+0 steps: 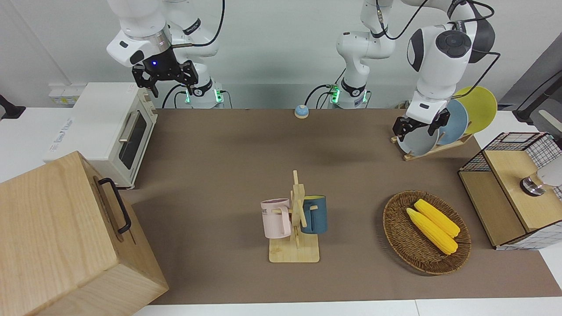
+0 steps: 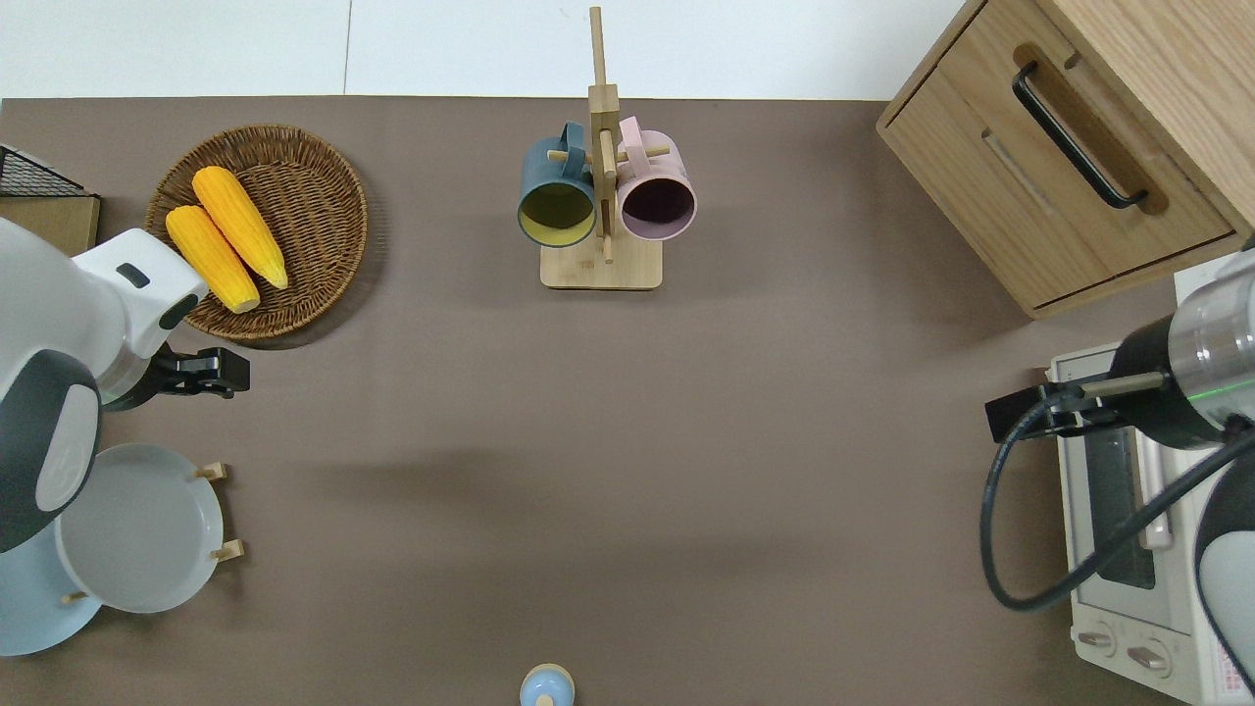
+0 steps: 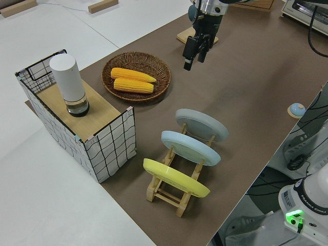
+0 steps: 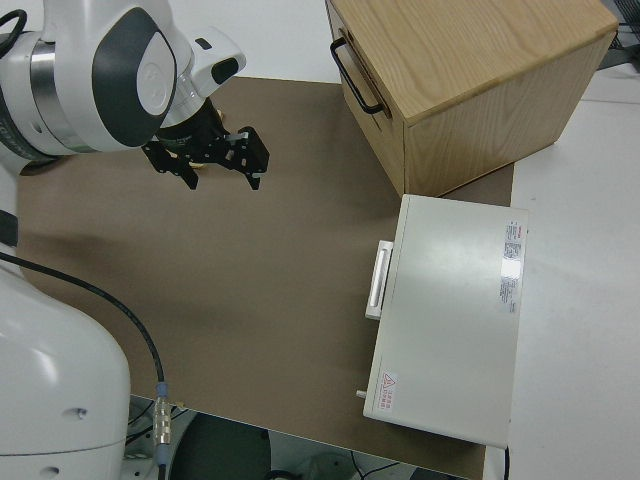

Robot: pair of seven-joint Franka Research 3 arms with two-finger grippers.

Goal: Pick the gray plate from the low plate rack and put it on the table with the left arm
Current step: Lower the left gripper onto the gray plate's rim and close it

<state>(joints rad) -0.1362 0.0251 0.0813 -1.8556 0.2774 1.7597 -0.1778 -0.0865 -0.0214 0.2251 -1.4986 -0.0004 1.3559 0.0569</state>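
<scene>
Brown and matte, the worktop (image 2: 686,441) carried the low plate rack (image 3: 177,192) at the left arm's end. Round, pale, with a shallow raised rim, the gray plate (image 2: 137,528) leaned in the rack (beside a blue plate (image 3: 190,147) and a yellow plate (image 3: 174,177)). The left end effector (image 2: 218,371) hung open over bare worktop between the plate and a wicker basket (image 2: 314,201) with two corn cobs (image 2: 225,238). The right arm was parked, its end effector (image 1: 164,75) open.

My matt black left gripper (image 3: 195,50) hangs over the matt brown surface (image 1: 228,166). The round pale gray plate (image 3: 202,124) looks smooth with a soft sheen, resting in the low rack of light bare-wood slats (image 3: 169,192). The round dark brown basket (image 1: 410,245) is rough woven wicker.
</scene>
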